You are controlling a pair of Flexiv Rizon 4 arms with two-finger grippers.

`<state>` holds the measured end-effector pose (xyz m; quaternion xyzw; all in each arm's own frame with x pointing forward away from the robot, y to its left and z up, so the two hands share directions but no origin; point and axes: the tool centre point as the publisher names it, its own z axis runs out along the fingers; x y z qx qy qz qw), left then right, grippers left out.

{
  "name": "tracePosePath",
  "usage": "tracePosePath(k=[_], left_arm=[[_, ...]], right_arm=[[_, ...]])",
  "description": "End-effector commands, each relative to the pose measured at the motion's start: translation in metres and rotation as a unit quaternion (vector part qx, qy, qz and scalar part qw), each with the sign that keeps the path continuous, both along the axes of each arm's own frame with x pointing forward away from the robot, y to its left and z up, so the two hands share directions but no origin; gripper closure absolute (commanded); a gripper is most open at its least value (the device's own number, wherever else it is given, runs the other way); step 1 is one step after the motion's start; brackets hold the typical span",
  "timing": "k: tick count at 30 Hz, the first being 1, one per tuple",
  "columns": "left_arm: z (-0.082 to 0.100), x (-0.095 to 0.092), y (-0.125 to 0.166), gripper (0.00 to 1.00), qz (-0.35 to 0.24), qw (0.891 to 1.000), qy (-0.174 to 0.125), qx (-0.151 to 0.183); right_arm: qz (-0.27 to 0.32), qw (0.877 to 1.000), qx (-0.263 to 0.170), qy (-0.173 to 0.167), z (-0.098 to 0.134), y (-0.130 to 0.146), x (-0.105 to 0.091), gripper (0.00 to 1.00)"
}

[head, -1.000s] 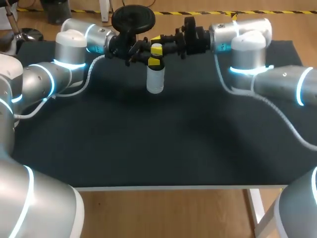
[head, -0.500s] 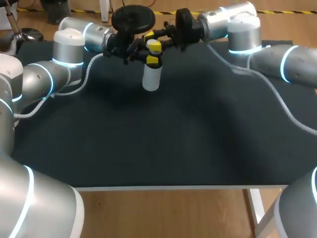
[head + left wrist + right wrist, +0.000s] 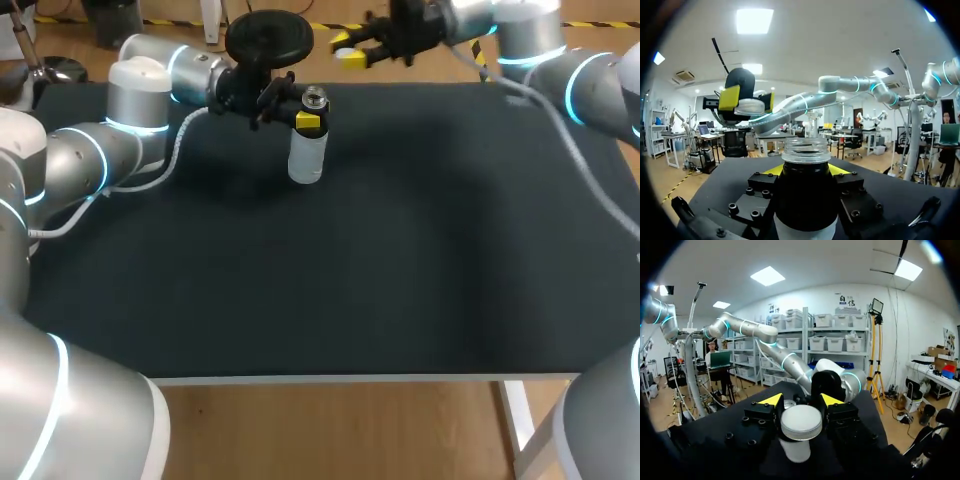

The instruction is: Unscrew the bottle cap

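Head view: left claw grips the open bottle; right claw clamps the cap, apart.

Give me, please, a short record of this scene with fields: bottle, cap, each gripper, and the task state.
bottle: upright at the far part of the table, mouth open, no cap on it
cap: off the bottle, held in the air near the table's far edge
left gripper: shut on the bottle, just below its neck
right gripper: shut on the cap, apart from the bottle
task state: cap unscrewed and off
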<state>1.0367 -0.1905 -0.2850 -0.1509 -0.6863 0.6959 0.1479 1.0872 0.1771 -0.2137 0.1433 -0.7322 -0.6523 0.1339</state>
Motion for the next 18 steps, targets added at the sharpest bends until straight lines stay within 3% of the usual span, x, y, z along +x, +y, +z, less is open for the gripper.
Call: tracePosePath(k=[1, 3, 10, 18], left_arm=[[-0.002, 0.006, 0.000, 1.00, -0.006, 1.000, 0.000, -0.001], [-0.002, 0.006, 0.000, 1.00, -0.006, 1.000, 0.000, -0.001], [-0.002, 0.006, 0.000, 1.00, -0.006, 1.000, 0.000, -0.001], [-0.002, 0.006, 0.000, 1.00, -0.006, 1.000, 0.000, -0.001]], right_arm=[[-0.058, 0.998, -0.020, 0.013, -0.010, -0.074, 0.019, 1.00], [-0.108, 0.994, -0.028, 0.018, -0.019, -0.101, 0.018, 1.00], [-0.261, 0.963, -0.052, 0.031, -0.064, -0.143, 0.029, 1.00], [-0.358, 0.928, -0.096, 0.032, -0.114, -0.160, 0.027, 1.00]])
